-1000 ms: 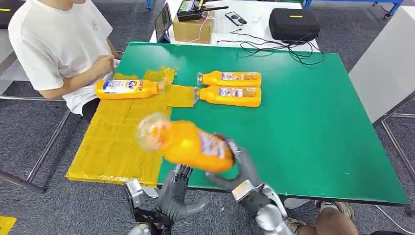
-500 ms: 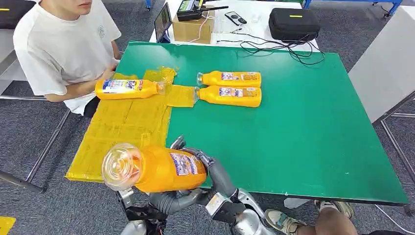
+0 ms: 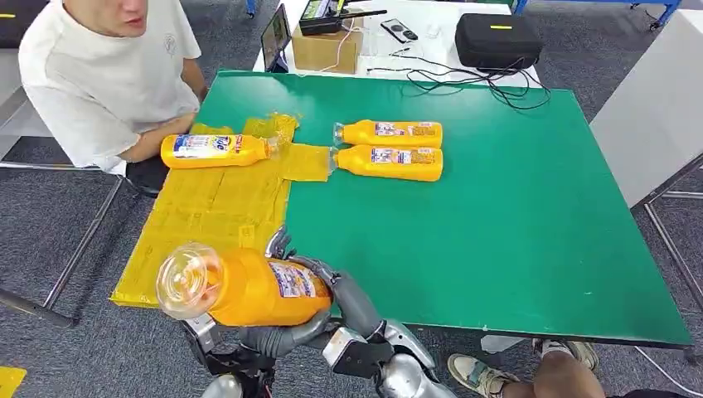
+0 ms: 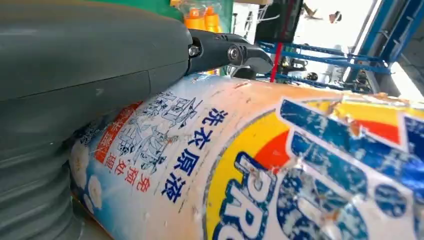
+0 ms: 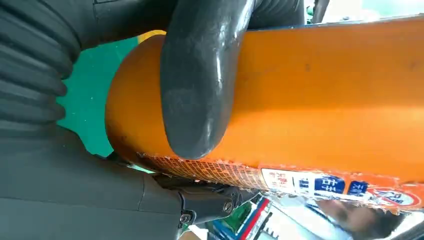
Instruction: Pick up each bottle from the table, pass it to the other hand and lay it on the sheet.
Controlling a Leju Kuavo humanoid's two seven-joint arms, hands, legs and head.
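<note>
I hold an orange detergent bottle (image 3: 249, 290) in the air at the table's near edge, its clear cap toward the camera. My right hand (image 3: 341, 290) grips its base end, with the thumb (image 5: 200, 85) laid across the orange body (image 5: 325, 100). My left hand (image 3: 278, 336) cups the bottle from below and lies against its label (image 4: 260, 165). Another bottle (image 3: 214, 150) lies on the yellow sheet (image 3: 207, 224). Two more bottles (image 3: 390, 133) (image 3: 388, 162) lie side by side on the green table (image 3: 497, 215).
A person in a white shirt (image 3: 99, 75) sits at the table's far left, an arm beside the sheet. A cardboard box (image 3: 326, 48), cables and a black case (image 3: 497, 40) lie on the white table behind. Grey carpet surrounds the table.
The held bottle has swung left and down toward my body, its cap turning toward the camera. My left hand is now under it. The person's arm has drawn back.
</note>
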